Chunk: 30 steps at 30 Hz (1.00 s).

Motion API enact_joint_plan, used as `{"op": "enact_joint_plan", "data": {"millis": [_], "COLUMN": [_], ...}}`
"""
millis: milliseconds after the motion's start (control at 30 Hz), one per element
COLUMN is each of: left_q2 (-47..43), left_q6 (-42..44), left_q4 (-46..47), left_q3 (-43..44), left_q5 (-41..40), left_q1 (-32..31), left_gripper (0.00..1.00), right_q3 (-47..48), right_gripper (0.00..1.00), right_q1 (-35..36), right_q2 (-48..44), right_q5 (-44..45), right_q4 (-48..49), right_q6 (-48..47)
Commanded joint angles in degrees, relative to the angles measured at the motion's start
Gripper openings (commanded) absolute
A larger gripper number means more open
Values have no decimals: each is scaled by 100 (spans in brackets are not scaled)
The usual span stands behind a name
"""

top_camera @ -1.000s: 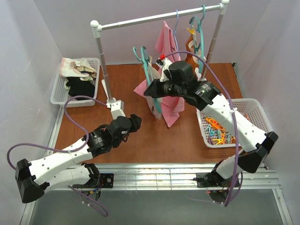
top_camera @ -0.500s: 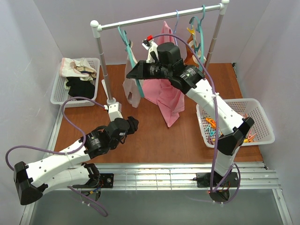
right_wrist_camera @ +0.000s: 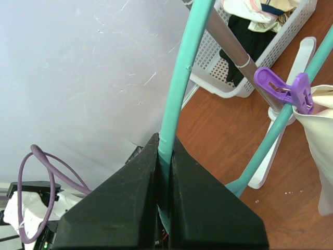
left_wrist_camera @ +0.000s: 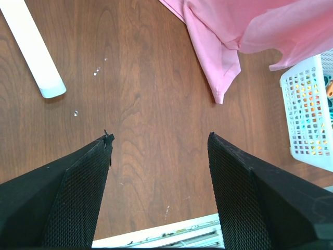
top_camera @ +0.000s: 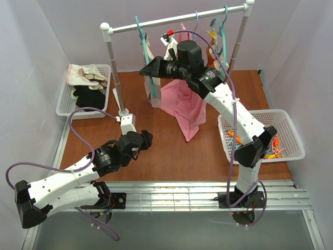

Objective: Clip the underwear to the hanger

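Observation:
My right gripper is raised and shut on one arm of the teal hanger, whose hook is up at the rack's rail; I cannot tell if it rests on it. The right wrist view shows the jaws closed on the hanger. The pale underwear hangs from the hanger, and a purple clip pins its cream edge to the other arm. My left gripper is open and empty, low over the wooden table.
A bright pink top hangs mid-rail on a thin blue hanger, also in the left wrist view. A teal hanger with a yellow clip hangs further right. A clip basket stands at the right, a clothes basket at the left. The rack post stands between.
My right arm has lifted the hanger with the underwear from over the table up and left to the rail. My left arm has drawn back slightly.

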Motion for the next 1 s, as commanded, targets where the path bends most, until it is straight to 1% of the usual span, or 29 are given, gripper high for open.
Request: {"op": "enact_joint_plan", "data": {"millis": [0,267,533,633,667,700,767,833,867,900,967], "left_q2": [-99,-170,-275,-275,-275,-275,-284,-310,-319,-328,-328], "left_q6": [272,387,369,360,360,369,343,334,299,281,246], "left_q4": [-69,-51,-86,-104,-112,-112,-165,-183,-191,-200,-218], "left_q3": [71,97,45,53,62,71,97,115,106,97,97], "left_q5": [-199,-243,-252,-225,-225,-225,-260,-287,-295,-296,-287], "left_q1": [8,8,8,8,8,8,8,8,8,8,8], "left_gripper": [66,66,66,66,66,66,66,67,68,68,69], "right_q3": [267,-76,-646,-735,-735,-727,-700,-709,-718,-718,-761], "right_gripper": [1,1,1,15,27,33,49,52,56,75,99], "right_q1": [0,-9,0,-9,0,-9,-9,0,0,-9,-9], "right_q2": [158,176,-87,-193,-254,-281,-368,-456,-561,-623,-860], "right_q5": [-76,135,293,346,363,398,425,443,434,425,469], "right_q4": [585,647,708,726,726,726,726,761,770,779,770], "right_q6": [90,-33,-139,-235,-279,-392,-507,-700,-762,-841,-1096]}}
